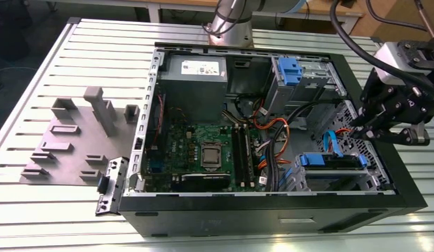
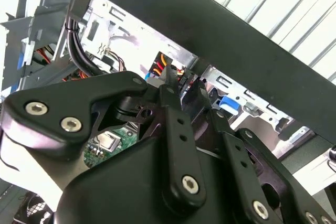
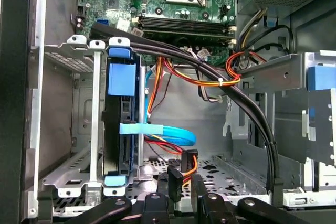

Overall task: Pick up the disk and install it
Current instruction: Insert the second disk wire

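A slatted metal desk (image 1: 76, 220) carries an open black computer case (image 1: 273, 215) lying on its side. Outside the case, toward the exterior view's left, a grey moulded fixture (image 1: 70, 147) rests on the desk. Inside the case the green motherboard (image 1: 196, 142) fills the middle, with the grey power-supply box (image 1: 192, 79) beside it at the far wall. The gripper (image 1: 381, 134) hangs over the case's edge on the exterior view's right, just above the metal drive cage (image 1: 342, 178). Its fingers are partly open. The disk (image 1: 332, 159) sits in that cage, its blue handle (image 3: 122, 80) facing outward in the first wrist view. A second blue-handled carrier (image 1: 289, 68) sits in the case's far corner. A flat blue cable (image 3: 168, 132) curves beside the disk.
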Controlling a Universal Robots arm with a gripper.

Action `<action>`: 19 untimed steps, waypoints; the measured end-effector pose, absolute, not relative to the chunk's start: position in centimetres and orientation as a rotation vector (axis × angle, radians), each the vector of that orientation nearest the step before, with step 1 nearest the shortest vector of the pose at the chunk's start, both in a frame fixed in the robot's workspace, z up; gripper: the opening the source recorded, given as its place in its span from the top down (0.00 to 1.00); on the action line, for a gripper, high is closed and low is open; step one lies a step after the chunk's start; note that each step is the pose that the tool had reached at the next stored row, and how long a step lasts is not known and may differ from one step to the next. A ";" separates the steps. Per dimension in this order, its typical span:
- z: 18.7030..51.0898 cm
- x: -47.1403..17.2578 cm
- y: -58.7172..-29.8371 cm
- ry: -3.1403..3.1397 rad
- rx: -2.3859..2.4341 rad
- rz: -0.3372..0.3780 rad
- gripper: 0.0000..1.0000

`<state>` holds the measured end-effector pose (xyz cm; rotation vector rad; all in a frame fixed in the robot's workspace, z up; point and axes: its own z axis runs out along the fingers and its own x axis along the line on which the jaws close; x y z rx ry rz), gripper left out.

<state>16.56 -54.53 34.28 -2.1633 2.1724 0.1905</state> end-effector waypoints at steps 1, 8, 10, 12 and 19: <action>34.2 16.6 -54.5 2.173 -2.164 0.189 0.69; 34.1 16.6 -54.5 2.175 -2.166 0.186 0.69; 34.0 16.6 -54.5 2.175 -2.166 0.186 0.69; 34.0 16.6 -54.5 2.175 -2.166 0.185 0.71; 34.0 16.6 -54.5 2.176 -2.166 0.185 0.84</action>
